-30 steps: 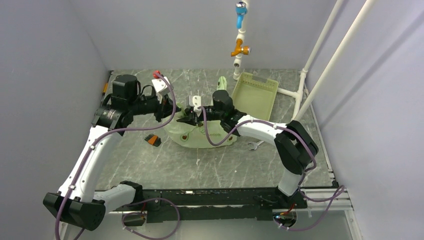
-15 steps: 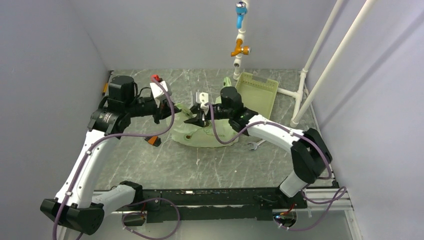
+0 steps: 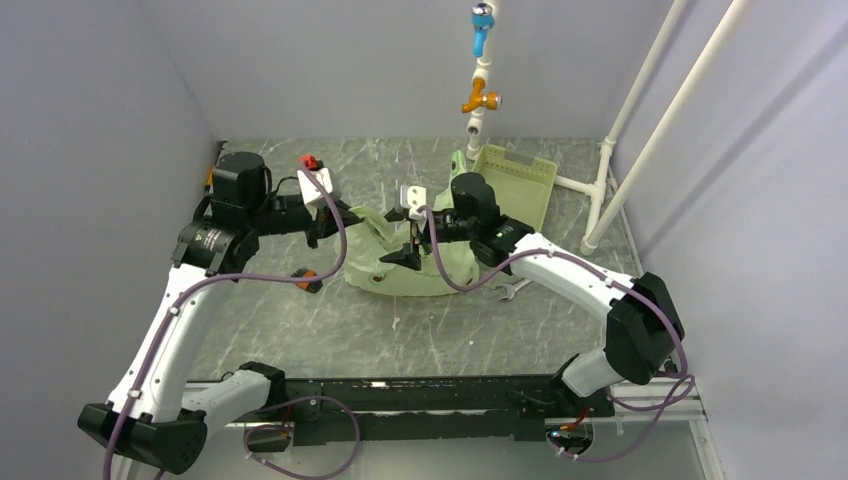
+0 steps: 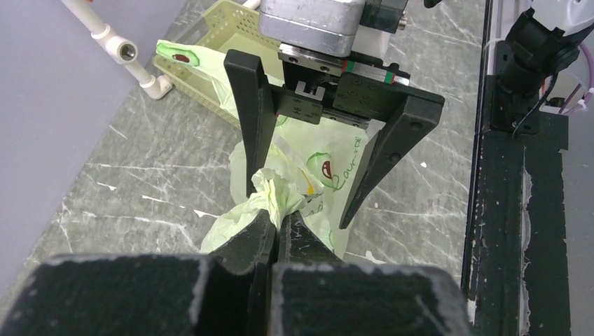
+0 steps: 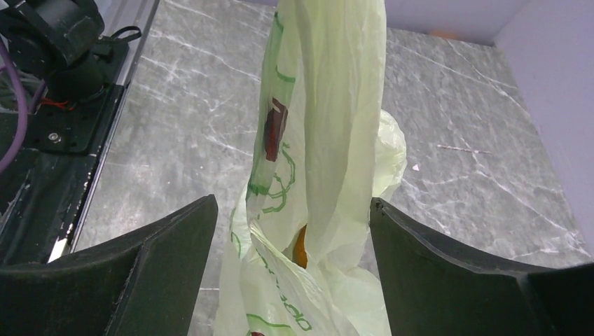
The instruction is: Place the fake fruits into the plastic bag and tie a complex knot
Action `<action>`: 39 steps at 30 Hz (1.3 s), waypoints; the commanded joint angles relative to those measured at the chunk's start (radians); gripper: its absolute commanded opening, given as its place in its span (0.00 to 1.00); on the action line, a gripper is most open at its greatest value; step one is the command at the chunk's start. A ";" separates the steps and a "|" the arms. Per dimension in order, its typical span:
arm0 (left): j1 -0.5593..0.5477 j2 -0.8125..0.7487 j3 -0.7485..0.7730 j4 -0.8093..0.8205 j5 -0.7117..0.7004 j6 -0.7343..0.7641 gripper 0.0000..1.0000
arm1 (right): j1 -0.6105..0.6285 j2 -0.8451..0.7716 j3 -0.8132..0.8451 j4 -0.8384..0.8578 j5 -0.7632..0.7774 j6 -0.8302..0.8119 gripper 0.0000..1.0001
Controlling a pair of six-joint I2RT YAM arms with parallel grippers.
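Plastic bag (image 3: pixel 380 272) pinched in the left hand (image 3: pixel 345 216), right hand (image 3: pixel 408 237) spread wide around it

The left hand is clenched on a gathered bunch of the plastic bag's pale green film. In the left wrist view its two dark fingers (image 4: pixel 245 238) meet on the crumpled wad, which sticks out just past their tips. From that pinch a strip of film runs away from the left hand to the bag's body, which lies slumped on the counter (image 3: pixel 450 330) below and ahead of both hands.

The right hand faces the left one from the far side of the bunch, released, its jaws standing wide. In the right wrist view a tall fold of the bag rises between the two black fingers (image 5: pixel 154 259) with printed green and brown marks on it. The film is not squeezed by either finger; whether it brushes one of them I cannot tell. Low between those fingers, an orange-yellow fruit (image 5: pixel 300 246) shows dimly through the film, inside the bag.

Behind the right hand, away from the left, sits a rigid pale green tray (image 3: pixel 515 190), and one loose end of the bag sticks up just beside the tray's near corner. A steel wrench (image 3: pixel 510 290) lies on the counter beneath the right forearm, near the bag's edge. Under the left forearm, just outside the bag, rests a small orange-and-black block (image 3: pixel 307 280).
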 commanded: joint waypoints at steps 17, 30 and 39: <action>0.014 0.014 0.050 0.180 0.081 -0.189 0.01 | -0.006 0.203 -0.033 0.150 -0.021 0.040 0.00; 0.302 0.081 -0.158 -0.212 0.192 0.550 0.63 | -0.007 0.150 -0.013 0.159 -0.065 0.065 0.00; -0.022 0.106 -0.353 0.280 0.079 0.235 0.00 | -0.006 0.184 -0.004 0.165 -0.069 0.047 0.00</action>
